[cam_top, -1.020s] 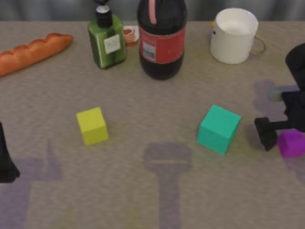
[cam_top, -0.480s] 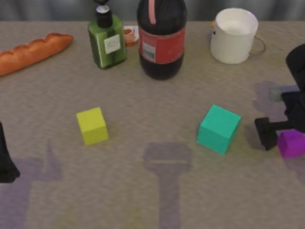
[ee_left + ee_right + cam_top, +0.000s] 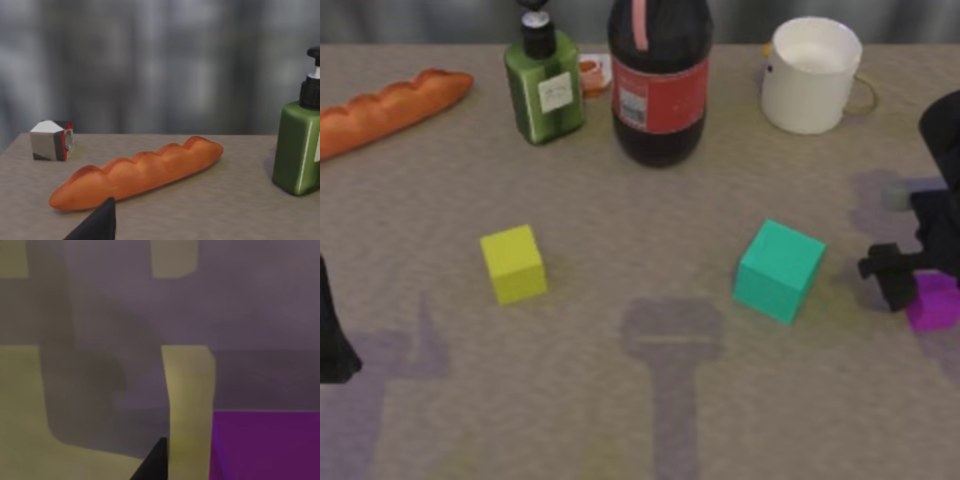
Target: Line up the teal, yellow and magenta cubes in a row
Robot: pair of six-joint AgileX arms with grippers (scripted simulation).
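A: Where is the right claw (image 3: 920,290)?

B: At the worktop's (image 3: 620,200) right edge, beside the magenta cube (image 3: 933,301); one dark finger is just left of it. I cannot tell whether it grips.

A: The other cubes?

B: Teal cube (image 3: 779,270) right of centre, yellow cube (image 3: 513,263) well apart to its left.

A: The left claw (image 3: 332,340)?

B: Parked at the left edge; its state is unclear. Its camera faces the baguette (image 3: 136,172).
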